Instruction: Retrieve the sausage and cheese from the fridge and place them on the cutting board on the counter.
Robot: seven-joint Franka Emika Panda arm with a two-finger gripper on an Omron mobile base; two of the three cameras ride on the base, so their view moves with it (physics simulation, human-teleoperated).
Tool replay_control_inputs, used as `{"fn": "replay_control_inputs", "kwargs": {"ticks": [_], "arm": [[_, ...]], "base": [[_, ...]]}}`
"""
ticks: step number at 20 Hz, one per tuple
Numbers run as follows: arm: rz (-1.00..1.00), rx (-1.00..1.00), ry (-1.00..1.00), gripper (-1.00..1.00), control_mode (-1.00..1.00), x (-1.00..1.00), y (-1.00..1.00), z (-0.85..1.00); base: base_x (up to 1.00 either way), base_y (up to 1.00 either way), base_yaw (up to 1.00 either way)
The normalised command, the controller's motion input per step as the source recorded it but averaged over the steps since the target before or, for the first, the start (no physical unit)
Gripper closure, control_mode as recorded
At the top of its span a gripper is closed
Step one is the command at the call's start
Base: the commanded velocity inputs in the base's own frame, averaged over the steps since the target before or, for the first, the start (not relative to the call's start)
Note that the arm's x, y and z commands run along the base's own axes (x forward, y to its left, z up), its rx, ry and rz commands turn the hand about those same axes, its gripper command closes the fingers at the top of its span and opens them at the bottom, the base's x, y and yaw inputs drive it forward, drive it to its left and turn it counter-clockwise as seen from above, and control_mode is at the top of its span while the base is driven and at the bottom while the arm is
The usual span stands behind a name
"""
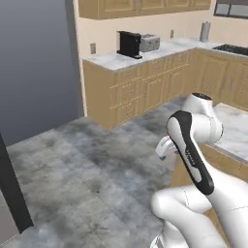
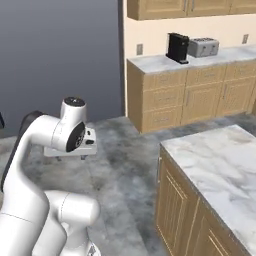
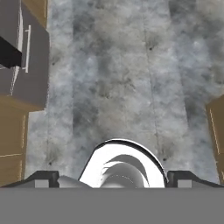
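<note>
Gripper (image 2: 70,158) hanging over the grey mottled floor (image 1: 97,160), jaws spread wide and holding nothing. Fingertips (image 3: 41,178) far apart at the bottom of the hand view, looking down on bare floor. Fridge (image 3: 22,57) seen from above at that view's left edge, handle toward the floor. Counter (image 2: 220,165) of veined marble just right of the arm; coffee machine (image 2: 177,47) and toaster (image 2: 202,47) on the far counter.
</note>
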Motion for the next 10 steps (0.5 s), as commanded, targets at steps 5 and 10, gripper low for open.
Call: {"fn": "replay_control_inputs", "kwargs": {"ticks": [5,10], "arm": [[0.00,0.00,0.00,-1.00,1.00,0.00,0.00,0.00],[0.00,0.00,0.00,-1.00,1.00,0.00,0.00,0.00]], "base": [[1.00,0.24,0.44],[1.00,0.19,0.24]]}}
